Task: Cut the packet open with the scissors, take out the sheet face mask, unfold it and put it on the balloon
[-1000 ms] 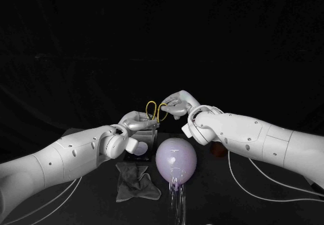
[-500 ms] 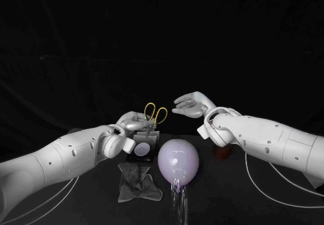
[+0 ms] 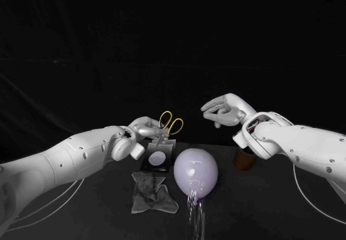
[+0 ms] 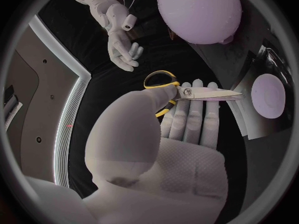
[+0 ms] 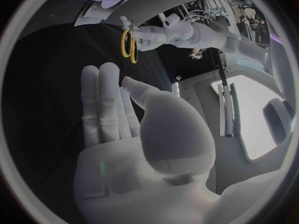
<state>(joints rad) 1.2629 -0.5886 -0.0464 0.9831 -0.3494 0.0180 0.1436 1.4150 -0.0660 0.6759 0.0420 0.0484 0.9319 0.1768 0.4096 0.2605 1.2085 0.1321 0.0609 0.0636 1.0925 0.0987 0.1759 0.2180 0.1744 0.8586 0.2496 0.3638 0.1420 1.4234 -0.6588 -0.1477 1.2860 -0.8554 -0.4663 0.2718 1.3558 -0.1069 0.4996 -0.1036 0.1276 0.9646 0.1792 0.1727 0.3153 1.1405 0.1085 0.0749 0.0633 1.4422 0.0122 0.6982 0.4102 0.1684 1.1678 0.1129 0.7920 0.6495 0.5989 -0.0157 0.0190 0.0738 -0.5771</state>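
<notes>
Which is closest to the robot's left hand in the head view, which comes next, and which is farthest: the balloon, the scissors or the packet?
1. scissors, held in the left hand.
2. packet, just beneath it.
3. balloon, lower, toward the robot's right.

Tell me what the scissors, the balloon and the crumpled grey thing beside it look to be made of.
The scissors: handle loops look like smooth yellow plastic; blades like bare metal, with a pale sheen and a pivot rivet. The balloon: probably latex, glossy, with bright highlights on a taut skin. The crumpled grey thing: seemingly soft matte cloth, from its limp folds; not certain.
</notes>
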